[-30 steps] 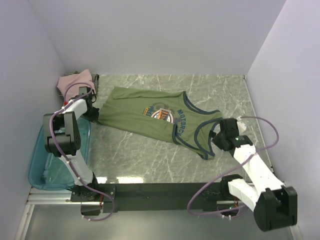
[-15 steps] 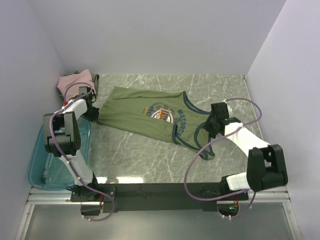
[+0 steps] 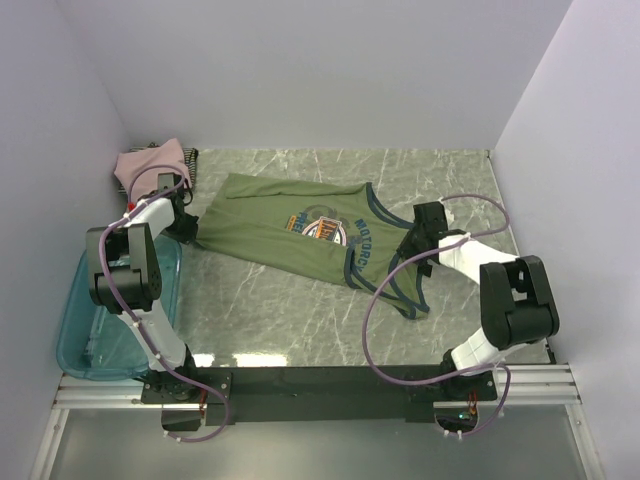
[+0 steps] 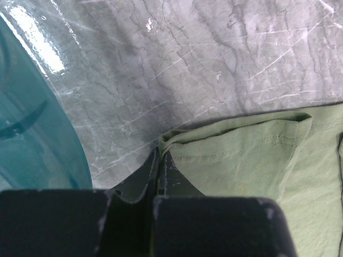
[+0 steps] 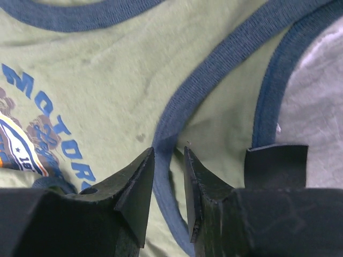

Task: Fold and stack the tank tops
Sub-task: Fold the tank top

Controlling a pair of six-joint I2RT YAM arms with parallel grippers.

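The olive-green tank top point(image 3: 290, 232) with navy trim and an orange-blue chest graphic lies spread on the marble table. My left gripper point(image 3: 192, 232) is shut on its left hem corner; the left wrist view shows the jaws point(image 4: 161, 155) pinching a fold of green cloth point(image 4: 241, 155). My right gripper point(image 3: 418, 236) is at the shoulder straps, open. In the right wrist view its fingers point(image 5: 169, 152) straddle the navy trim point(image 5: 209, 80) with a gap on both sides. A dusty-pink tank top point(image 3: 150, 160) lies bunched in the far left corner, with dark cloth point(image 3: 191, 163) beside it.
A teal plastic bin point(image 3: 80, 335) stands at the near left beside the left arm; its wall point(image 4: 32, 144) shows in the left wrist view. Walls close the table on the left, back and right. The right arm's cable point(image 3: 385, 300) loops over the near right table.
The right gripper has opened over the straps. It moved away from the near edge to the upper strap as the arm folded back. The left arm has not moved.
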